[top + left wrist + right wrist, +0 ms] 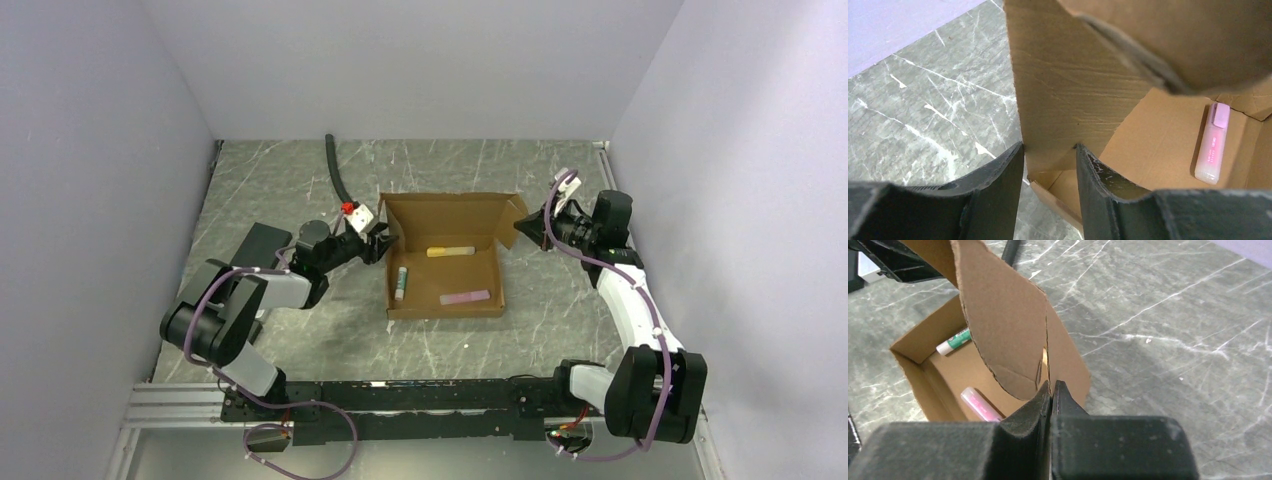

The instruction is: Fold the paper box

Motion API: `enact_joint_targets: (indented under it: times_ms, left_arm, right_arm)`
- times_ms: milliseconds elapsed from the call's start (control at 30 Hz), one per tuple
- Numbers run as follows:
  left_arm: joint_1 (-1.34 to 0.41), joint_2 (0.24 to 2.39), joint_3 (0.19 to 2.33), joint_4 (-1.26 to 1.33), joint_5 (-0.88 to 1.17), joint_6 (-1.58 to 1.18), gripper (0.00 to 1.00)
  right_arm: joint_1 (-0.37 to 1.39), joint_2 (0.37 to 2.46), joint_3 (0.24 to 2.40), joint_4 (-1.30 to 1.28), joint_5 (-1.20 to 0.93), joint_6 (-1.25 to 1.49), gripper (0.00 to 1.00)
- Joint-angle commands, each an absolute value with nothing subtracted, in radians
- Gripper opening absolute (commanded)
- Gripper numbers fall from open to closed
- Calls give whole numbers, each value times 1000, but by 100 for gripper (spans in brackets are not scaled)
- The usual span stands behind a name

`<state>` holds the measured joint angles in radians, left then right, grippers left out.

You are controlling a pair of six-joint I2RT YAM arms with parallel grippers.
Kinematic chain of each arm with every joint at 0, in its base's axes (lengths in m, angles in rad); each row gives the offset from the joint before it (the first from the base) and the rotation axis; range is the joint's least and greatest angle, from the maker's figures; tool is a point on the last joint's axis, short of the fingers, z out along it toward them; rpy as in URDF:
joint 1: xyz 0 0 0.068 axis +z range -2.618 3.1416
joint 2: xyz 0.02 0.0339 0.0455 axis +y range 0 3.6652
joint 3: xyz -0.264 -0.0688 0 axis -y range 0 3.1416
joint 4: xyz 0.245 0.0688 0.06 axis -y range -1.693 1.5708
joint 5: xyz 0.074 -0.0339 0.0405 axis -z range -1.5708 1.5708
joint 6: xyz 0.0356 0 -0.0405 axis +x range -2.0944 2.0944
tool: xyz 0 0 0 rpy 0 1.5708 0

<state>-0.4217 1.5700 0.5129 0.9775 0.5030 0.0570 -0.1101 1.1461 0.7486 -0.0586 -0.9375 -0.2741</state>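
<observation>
At centre right of the top view, right gripper (pixel 522 228) pinched shut on the right flap of the paper box (pixel 445 312), left gripper (pixel 383 243) at centre left, fingers (pixel 998 190) apart astride its left wall, grip unclear, box mid-frame on marbled table (pixel 300 180), three markers (pixel 465 297) inside.

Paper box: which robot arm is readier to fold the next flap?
Probably the right. The right gripper is shut on the paper box by its side flap, ready to swing it inward. The left gripper has its jaws apart around the other corner.
</observation>
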Motion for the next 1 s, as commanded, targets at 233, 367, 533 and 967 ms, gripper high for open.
enact_joint_targets:
  times_ms: [233,367,533,967]
  left_arm:
    - [-417,1624,506,1114,603,-37,45]
    - [-416,1617,488,1127,596,-53,45]
    - [-414,1592,473,1109,590,-47,46]
    - [-412,1582,451,1126,597,-62,47]
  right_arm:
    - [-81,1129,701,-40,-1049,-103,9]
    - [-75,1143,696,-54,-1105,-112,18]
    - [-77,1133,706,-132,-1079,-175,31]
    - [-75,1144,683,-37,-1166,-23,19]
